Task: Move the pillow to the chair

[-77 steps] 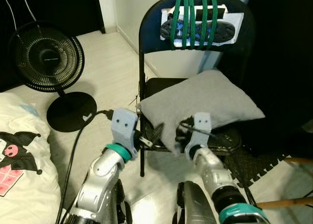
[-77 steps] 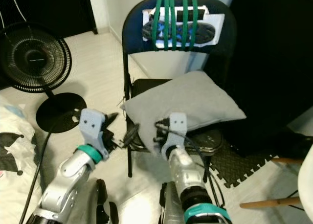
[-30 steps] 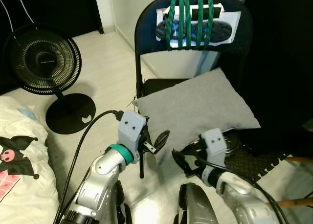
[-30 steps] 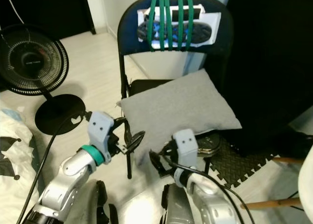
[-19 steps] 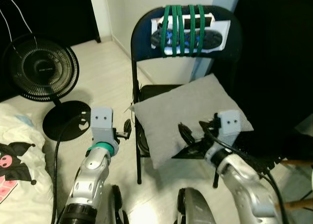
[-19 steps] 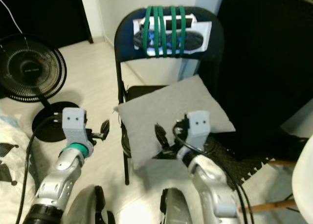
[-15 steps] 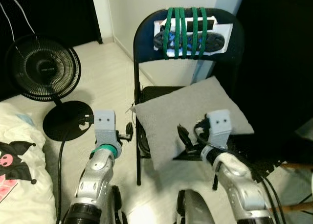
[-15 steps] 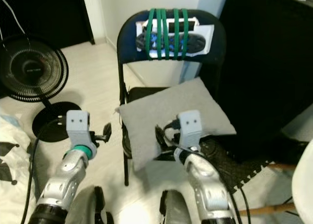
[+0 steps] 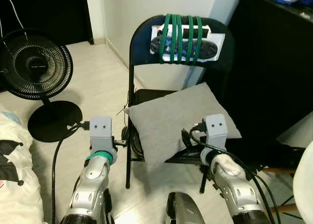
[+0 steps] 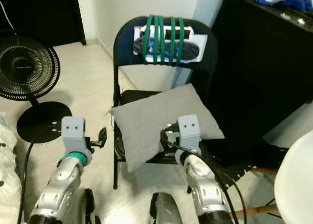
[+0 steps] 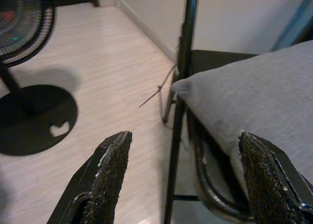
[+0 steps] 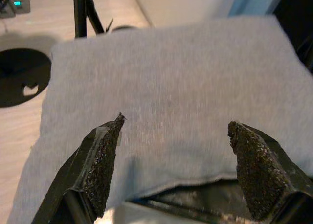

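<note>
Pale floor, fan [image 9: 34, 65] nearby; grey pillow [image 9: 178, 119] already lies on the chair [image 9: 146, 94], left gripper [image 11: 188, 185] and right gripper [image 12: 171, 165] both spread, holding nothing

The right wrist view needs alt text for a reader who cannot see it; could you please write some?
A grey pillow lies on a black chair seat, seen between the right gripper's two open black fingers, which hold nothing. Pale floor lies beyond the pillow.
</note>
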`<state>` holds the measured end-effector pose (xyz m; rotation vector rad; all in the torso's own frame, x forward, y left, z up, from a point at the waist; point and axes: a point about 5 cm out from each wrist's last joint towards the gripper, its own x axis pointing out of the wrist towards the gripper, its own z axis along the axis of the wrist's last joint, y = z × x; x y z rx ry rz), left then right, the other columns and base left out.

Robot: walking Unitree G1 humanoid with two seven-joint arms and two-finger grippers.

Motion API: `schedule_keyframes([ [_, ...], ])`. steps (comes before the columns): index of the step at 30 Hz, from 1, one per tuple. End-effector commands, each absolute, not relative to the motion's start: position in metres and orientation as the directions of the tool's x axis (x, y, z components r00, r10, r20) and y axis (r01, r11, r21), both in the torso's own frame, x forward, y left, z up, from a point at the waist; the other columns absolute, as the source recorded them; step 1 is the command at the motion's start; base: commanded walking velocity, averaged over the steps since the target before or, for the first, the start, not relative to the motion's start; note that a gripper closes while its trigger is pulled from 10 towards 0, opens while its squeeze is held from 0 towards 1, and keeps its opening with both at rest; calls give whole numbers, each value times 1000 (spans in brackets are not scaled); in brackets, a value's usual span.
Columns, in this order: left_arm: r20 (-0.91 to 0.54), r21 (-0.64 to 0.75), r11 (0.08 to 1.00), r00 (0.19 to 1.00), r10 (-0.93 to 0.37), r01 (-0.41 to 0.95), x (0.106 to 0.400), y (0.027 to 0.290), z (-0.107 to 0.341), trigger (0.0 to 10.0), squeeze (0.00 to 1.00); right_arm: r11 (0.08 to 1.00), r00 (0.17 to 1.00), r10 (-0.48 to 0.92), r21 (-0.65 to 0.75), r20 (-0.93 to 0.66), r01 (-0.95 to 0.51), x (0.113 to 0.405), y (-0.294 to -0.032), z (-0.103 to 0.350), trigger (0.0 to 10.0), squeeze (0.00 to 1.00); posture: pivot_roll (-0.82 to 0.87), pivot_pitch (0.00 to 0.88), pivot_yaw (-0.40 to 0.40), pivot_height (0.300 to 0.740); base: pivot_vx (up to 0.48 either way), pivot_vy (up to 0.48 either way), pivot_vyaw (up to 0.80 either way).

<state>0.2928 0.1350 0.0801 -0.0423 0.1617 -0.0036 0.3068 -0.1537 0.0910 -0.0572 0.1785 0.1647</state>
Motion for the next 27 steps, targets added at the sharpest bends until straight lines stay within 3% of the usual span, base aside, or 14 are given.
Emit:
schedule_keyframes([
  [1, -129, -30, 999, 991, -26, 22, 292, 132, 85, 10000, 0, 989, 981, 123, -63, -153, -134, 309, -155, 91, 10000, 0, 32, 27, -63, 644, 0, 0, 0],
  [15, -67, -16, 994, 992, -106, 105, 299, 126, 100, 10000, 0, 997, 995, 50, -53, -91, -55, 313, -161, 97, 10000, 0, 22, 12, 0, 689, 0, 0, 0],
  [27, -72, -19, 993, 991, -115, 114, 305, 127, 101, 10000, 0, 996, 992, 43, -67, -118, -51, 311, -157, 87, 10000, 0, 23, 5, 4, 739, 0, 0, 0],
])
